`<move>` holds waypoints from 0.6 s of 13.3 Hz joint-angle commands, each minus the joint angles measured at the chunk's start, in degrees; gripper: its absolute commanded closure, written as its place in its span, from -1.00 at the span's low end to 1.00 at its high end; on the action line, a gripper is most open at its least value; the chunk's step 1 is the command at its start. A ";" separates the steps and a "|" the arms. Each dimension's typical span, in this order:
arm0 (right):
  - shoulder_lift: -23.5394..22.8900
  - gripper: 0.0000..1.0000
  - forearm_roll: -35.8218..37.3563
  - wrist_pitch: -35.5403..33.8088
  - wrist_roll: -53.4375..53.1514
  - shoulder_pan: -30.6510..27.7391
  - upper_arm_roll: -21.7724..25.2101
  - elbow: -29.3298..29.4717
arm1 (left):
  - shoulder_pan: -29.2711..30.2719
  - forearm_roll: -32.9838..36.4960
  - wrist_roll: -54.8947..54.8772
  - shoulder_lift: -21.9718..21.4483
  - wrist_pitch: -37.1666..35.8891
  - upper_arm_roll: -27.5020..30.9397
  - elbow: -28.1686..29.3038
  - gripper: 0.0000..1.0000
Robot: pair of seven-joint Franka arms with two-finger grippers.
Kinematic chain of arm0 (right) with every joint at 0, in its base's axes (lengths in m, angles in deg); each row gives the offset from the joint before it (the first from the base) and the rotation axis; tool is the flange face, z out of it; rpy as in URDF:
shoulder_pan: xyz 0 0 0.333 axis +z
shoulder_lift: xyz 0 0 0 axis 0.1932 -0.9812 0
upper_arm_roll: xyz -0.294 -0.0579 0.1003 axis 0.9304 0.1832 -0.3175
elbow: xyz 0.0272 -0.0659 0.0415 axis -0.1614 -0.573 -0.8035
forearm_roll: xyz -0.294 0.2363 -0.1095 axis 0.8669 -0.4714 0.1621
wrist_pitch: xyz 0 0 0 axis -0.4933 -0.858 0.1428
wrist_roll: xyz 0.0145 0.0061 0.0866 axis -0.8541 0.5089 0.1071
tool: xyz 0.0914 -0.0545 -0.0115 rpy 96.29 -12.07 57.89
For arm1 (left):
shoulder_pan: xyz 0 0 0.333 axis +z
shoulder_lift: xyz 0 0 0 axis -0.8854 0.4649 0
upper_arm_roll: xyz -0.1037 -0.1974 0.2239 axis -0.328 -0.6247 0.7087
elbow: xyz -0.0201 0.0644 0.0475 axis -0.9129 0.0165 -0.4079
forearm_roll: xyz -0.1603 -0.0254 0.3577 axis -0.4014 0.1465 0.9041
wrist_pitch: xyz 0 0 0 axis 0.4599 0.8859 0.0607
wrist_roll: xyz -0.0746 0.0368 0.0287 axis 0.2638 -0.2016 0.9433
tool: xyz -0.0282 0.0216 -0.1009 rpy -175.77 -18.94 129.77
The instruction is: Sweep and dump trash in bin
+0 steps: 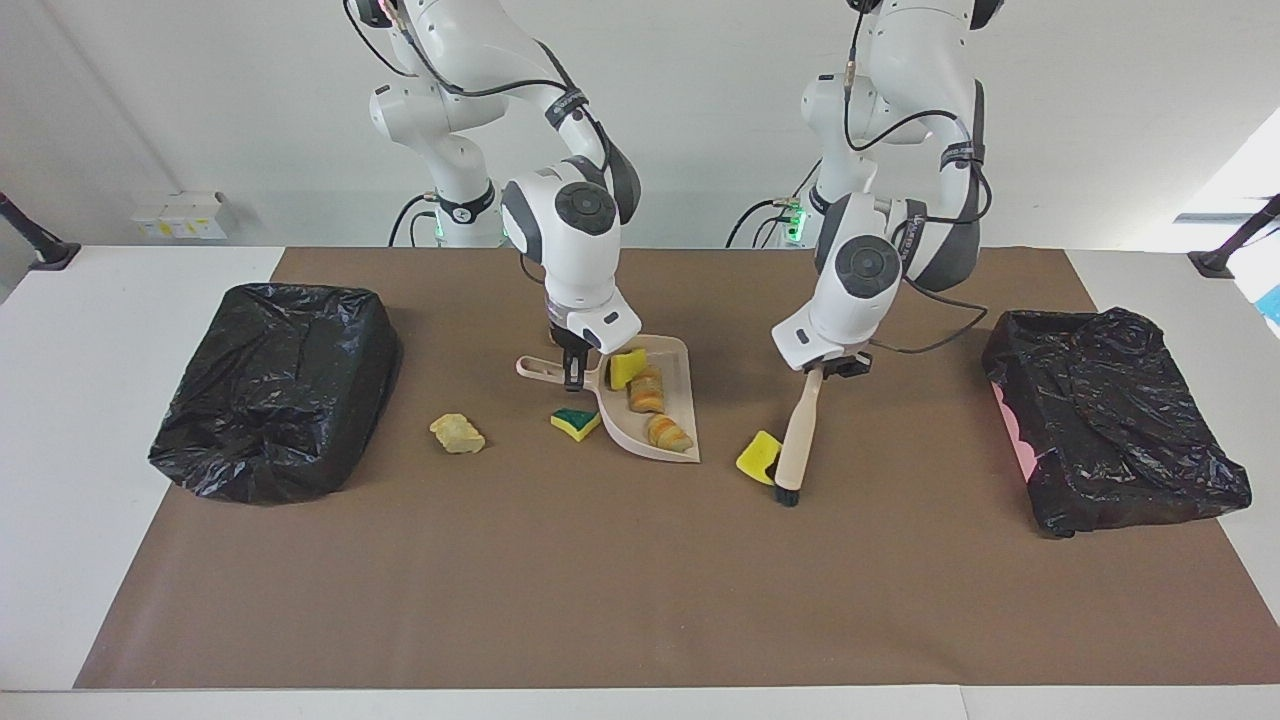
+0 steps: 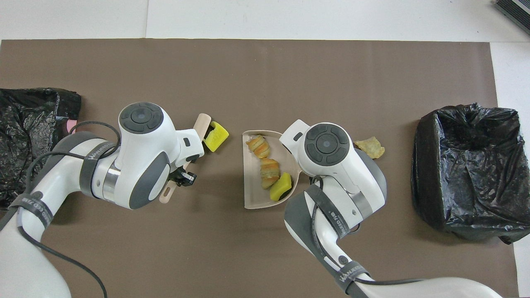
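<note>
Facing view. We list two grippers. The right gripper [image 1: 573,372] is clenched on the handle of one beige dustpan [image 1: 684,352], which rests on the brown mat [image 1: 640,580]. The left gripper [image 1: 830,368] is clenched on the upper end of one wooden-handled brush [image 1: 798,435], which slants down to dark bristles touching the mat at about 6 o'clock from the gripper.

Trash, counted in this view: six pieces. Inside the dustpan we count three: one yellow sponge piece [image 1: 627,368] and two brown layered lumps [image 1: 647,394] set in a row toward the pan's open lip. On the mat we count three: one green-and-yellow sponge piece [image 1: 575,422] just beside the pan at its 8 o'clock; one pale tan chunk [image 1: 458,434] farther out toward the right arm's end; one yellow sponge [image 1: 760,457] touching the brush near its bristles. Bins: two, each lined with black plastic, one at the right arm's end [image 1: 275,390], one at the left arm's end [image 1: 1115,420].

Overhead view. We count the same dustpan [image 2: 250,194] with three pieces in it. The right gripper itself is hidden under its own wrist. The brush [image 2: 202,124] shows past the left wrist, the yellow sponge [image 2: 216,138] against it at 3 o'clock. The tan chunk [image 2: 369,147] lies beside the right wrist, between the pan and the bin [image 2: 468,165]. The green-and-yellow piece is covered here.
</note>
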 commanded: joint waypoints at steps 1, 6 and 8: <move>0.15 1.00 1.11 -0.29 -2.32 -0.20 -0.22 -0.31 | -4.21 -4.48 0.15 -3.70 0.21 0.87 4.39 1.00; 0.15 1.00 1.11 -0.55 -2.32 -0.20 -0.22 -0.31 | -12.82 -10.46 14.01 -5.55 1.78 0.96 6.07 1.00; 0.15 1.00 1.11 -0.99 -2.32 -0.20 -0.22 -0.31 | -13.01 -10.91 18.32 -5.64 2.58 1.05 6.07 1.00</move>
